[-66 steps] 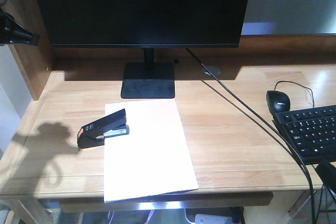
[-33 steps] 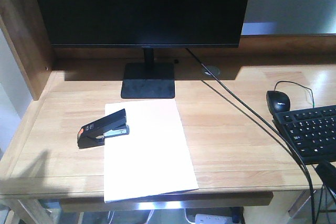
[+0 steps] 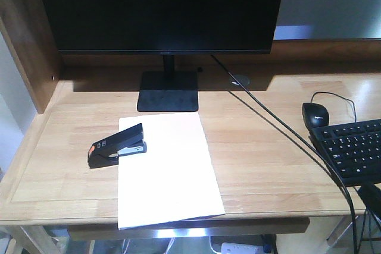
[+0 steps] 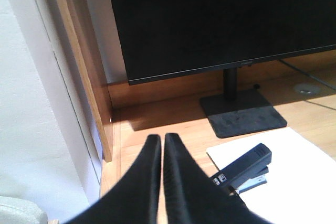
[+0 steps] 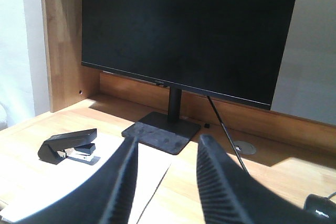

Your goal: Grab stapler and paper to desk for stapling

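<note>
Two grippers in your wrist views, neither holding anything; your left gripper [image 4: 161, 145] has its black fingers [image 4: 148, 177] pressed together with only a thin slit between them, tips out in front of the desk's [image 3: 268, 147] left front; your right gripper [image 5: 167, 153] has its ribbed fingers [image 5: 218, 182] spread well apart, nothing between them, tips pointing toward the monitor stand [image 5: 161, 132].

Just right of your left fingers in the wrist view lies the stapler [image 4: 242, 168], black, sitting on the paper's left edge toward its far end; from the right wrist view you see the same stapler [image 5: 67, 147] low and to the left of the fingers, silver channel showing beneath its black top, well clear of them.

From the front view only your right gripper's fingers show, at the far right edge; the stapler [image 3: 117, 146] lies across the paper's left edge, orange patch at its outer end hanging off over bare wood, its other end on the sheet; the paper [image 3: 166, 171] is a large white sheet lying flat, its near edge overhanging the desk's front edge, its far edge just short of the monitor base [image 3: 168, 91].

Further out: the dark monitor [image 3: 161, 7] fills the back; a black cable [image 3: 280, 126] runs diagonally across the desk; a black mouse [image 3: 315, 115] and black keyboard [image 3: 354, 150] sit at the right, well apart from the paper.
</note>
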Robot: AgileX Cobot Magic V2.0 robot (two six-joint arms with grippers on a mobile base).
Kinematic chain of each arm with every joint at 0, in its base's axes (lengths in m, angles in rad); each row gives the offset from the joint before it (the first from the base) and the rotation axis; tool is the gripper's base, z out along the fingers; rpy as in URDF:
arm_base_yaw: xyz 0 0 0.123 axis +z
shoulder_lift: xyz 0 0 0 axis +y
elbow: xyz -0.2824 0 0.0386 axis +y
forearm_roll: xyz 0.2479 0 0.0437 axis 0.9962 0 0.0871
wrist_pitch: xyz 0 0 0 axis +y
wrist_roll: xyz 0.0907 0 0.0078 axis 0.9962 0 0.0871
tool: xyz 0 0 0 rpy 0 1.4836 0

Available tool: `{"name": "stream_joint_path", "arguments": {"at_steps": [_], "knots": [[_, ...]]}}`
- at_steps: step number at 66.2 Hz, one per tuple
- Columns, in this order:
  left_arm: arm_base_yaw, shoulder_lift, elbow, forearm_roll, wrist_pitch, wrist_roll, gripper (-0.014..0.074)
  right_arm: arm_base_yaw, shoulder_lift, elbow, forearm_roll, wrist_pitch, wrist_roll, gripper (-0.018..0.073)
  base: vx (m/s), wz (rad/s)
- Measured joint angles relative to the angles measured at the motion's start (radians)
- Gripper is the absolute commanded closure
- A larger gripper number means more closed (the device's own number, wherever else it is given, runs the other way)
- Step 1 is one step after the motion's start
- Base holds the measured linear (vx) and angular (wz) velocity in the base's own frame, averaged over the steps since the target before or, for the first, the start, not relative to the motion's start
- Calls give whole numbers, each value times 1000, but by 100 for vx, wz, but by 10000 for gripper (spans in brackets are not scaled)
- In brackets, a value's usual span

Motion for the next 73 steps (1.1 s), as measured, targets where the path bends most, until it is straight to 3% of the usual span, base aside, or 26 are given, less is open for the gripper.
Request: {"name": "stream_joint_path", "arguments": {"at_steps": [17, 73], "knots": [[0, -329, 178, -21, 18, -1, 603, 0, 0, 0, 0, 0, 0, 305, 0, 0], [0, -341, 198, -21, 42, -1, 603, 0, 0, 2, 0, 1, 0, 305, 0, 0]]}}
